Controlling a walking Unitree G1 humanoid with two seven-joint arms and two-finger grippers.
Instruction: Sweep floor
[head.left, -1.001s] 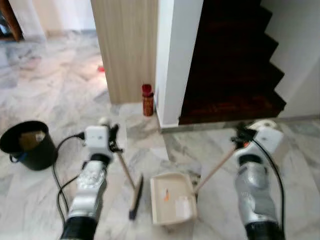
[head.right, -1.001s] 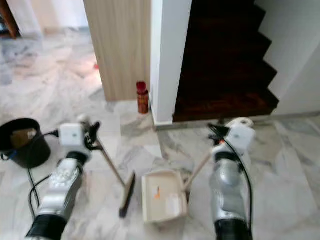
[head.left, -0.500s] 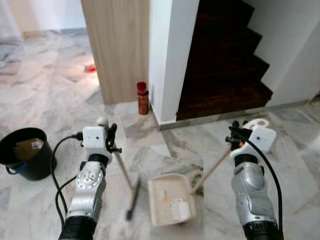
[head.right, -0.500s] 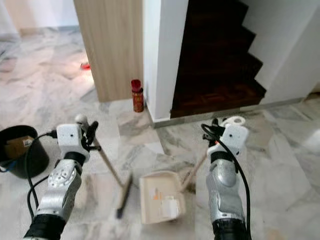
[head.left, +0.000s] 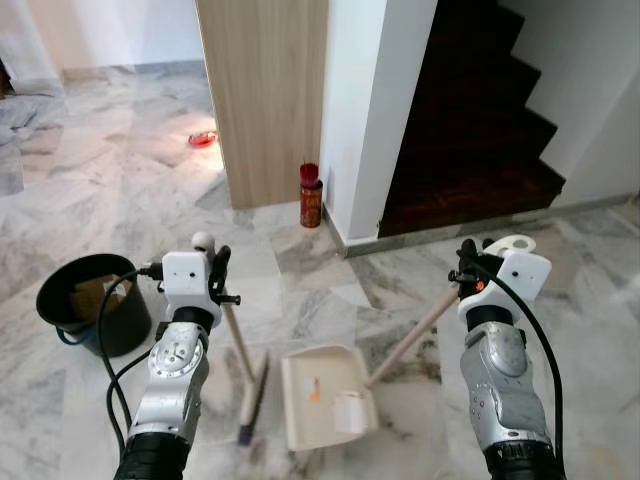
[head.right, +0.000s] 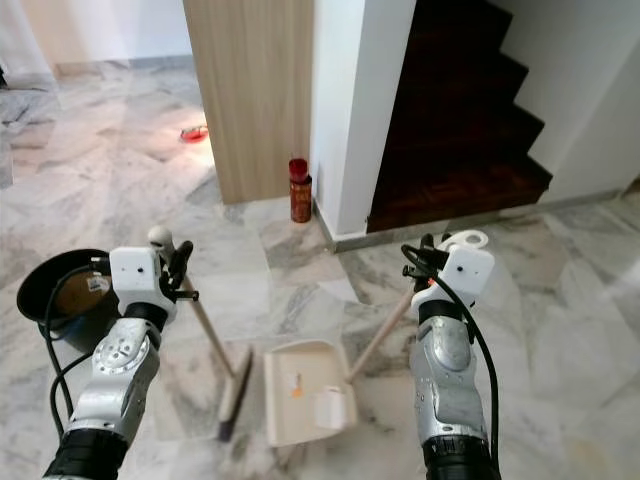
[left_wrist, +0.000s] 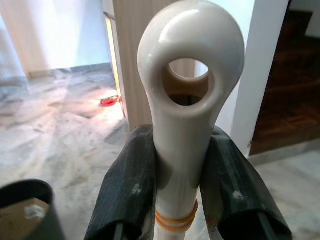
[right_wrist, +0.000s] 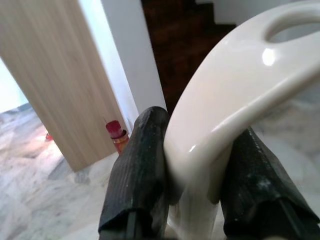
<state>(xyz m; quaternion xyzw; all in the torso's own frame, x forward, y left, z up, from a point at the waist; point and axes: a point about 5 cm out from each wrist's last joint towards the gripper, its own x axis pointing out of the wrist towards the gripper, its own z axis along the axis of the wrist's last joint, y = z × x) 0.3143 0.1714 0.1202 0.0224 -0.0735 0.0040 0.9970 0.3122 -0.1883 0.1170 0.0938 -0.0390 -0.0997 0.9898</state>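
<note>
On pale marble floor (head.left: 90, 200), left to right: black round bucket (head.left: 92, 303); left pincer (head.left: 214, 276) clamped on cream long-handled broom (head.left: 246, 385); cream plastic dustpan (head.left: 326, 395), scraps inside, handle clamped by right pincer (head.left: 467, 273). Risk: tilting pan, spilling scraps.

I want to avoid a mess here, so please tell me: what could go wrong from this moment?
1. The dustpan already holds scraps; if the right gripper tilts or lifts its handle, they may slide back onto the floor.
2. The broom head sits just in front of the dustpan's mouth, but the left gripper may push dirt past it.
3. The bucket stands close to the left arm; a wide sweep could knock it over.
</note>
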